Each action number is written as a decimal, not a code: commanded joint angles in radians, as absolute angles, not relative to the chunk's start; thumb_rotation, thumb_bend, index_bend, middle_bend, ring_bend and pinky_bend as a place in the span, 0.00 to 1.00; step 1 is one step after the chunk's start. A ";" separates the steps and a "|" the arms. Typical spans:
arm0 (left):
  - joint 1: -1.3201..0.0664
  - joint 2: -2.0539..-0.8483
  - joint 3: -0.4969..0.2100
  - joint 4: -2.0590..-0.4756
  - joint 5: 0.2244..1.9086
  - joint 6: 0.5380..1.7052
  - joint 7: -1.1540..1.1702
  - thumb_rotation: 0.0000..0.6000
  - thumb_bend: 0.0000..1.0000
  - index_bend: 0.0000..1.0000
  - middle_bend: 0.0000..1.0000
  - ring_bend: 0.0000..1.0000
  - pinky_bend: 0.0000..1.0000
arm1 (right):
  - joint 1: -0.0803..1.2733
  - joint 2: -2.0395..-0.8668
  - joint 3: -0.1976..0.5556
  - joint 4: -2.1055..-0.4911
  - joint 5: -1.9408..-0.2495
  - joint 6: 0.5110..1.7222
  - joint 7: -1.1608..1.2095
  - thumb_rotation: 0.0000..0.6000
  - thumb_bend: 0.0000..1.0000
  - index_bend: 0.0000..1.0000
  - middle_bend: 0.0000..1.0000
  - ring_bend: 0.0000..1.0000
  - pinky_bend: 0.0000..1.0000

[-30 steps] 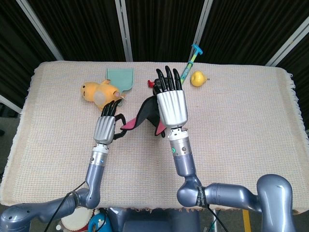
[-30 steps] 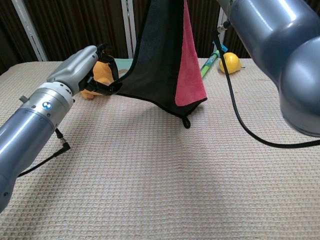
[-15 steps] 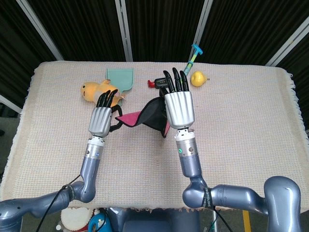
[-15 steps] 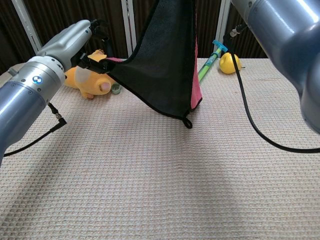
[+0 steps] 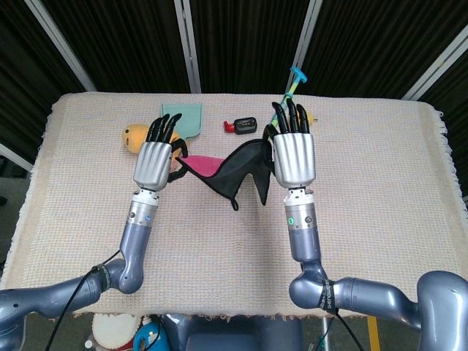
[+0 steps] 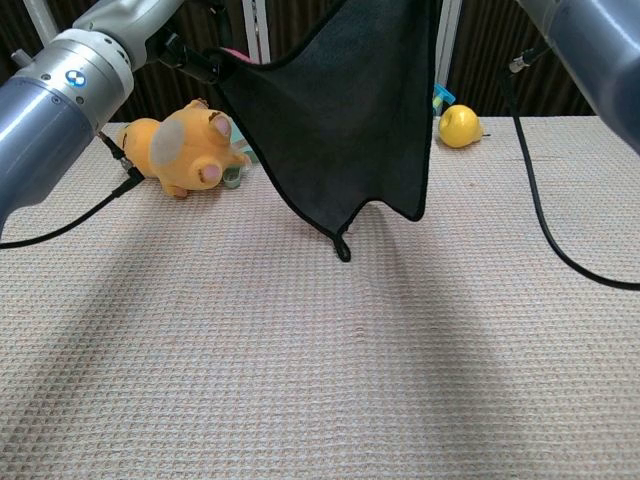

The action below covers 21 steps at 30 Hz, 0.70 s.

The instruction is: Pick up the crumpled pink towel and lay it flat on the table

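The towel [image 5: 234, 167] is pink on one face and black on the other, with a black hem. It hangs in the air, stretched between my two hands. My left hand [image 5: 155, 159] pinches one corner and my right hand [image 5: 293, 154] holds a neighbouring corner, both raised above the table. In the chest view the towel [image 6: 340, 110] shows its black face, its lowest corner with a small loop just above the table [image 6: 330, 360]. My left hand [image 6: 190, 45] shows at the top left there; my right hand is out of that frame.
An orange plush toy [image 6: 185, 150] lies at the back left, beside a teal flat piece [image 5: 186, 117]. A yellow lemon-like toy [image 6: 458, 125], a green and blue stick [image 5: 292, 80] and a small red-black object [image 5: 240, 126] lie at the back. The woven cloth [image 5: 380, 190] covers the table.
My left hand has risen and both hands have moved apart, my left to the left, my right to the right. The towel has spread wider between them and its low corner hangs about as high as before.
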<state>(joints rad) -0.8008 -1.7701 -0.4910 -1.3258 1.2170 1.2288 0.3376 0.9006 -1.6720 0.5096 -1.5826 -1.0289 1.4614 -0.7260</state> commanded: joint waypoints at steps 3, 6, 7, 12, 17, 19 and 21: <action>-0.831 -1.750 -0.515 -1.340 1.198 1.220 0.371 1.00 0.48 0.63 0.06 0.00 0.07 | 0.893 -1.651 0.536 -1.566 -1.005 1.446 -0.691 1.00 0.55 0.58 0.18 0.08 0.10; -0.858 -1.744 -0.535 -1.343 1.182 1.210 0.392 1.00 0.48 0.63 0.06 0.00 0.07 | 0.894 -1.644 0.545 -1.549 -0.995 1.436 -0.677 1.00 0.55 0.58 0.18 0.08 0.10; -0.872 -1.744 -0.545 -1.342 1.178 1.209 0.401 1.00 0.48 0.63 0.06 0.00 0.07 | 0.895 -1.642 0.550 -1.542 -0.991 1.432 -0.671 1.00 0.55 0.58 0.18 0.08 0.10; -0.922 -1.746 -0.579 -1.330 1.155 1.206 0.430 1.00 0.48 0.63 0.07 0.00 0.07 | 0.905 -1.635 0.576 -1.517 -0.977 1.422 -0.646 1.00 0.55 0.58 0.18 0.08 0.10; -0.963 -1.743 -0.601 -1.308 1.133 1.201 0.451 1.00 0.48 0.63 0.07 0.00 0.07 | 0.918 -1.627 0.592 -1.500 -0.967 1.407 -0.629 1.00 0.55 0.58 0.18 0.08 0.10; -0.976 -1.742 -0.605 -1.299 1.128 1.202 0.456 1.00 0.48 0.63 0.07 0.00 0.07 | 0.922 -1.625 0.593 -1.492 -0.967 1.404 -0.623 1.00 0.55 0.58 0.18 0.08 0.10; -0.988 -1.742 -0.608 -1.293 1.121 1.202 0.457 1.00 0.48 0.63 0.07 0.00 0.07 | 0.924 -1.624 0.594 -1.488 -0.966 1.401 -0.616 1.00 0.55 0.58 0.18 0.08 0.10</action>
<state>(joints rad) -0.9834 -1.7424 -0.6056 -1.2965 1.1248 1.2019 0.4556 0.9230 -1.6246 0.5932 -1.4901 -0.9666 1.4025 -0.6178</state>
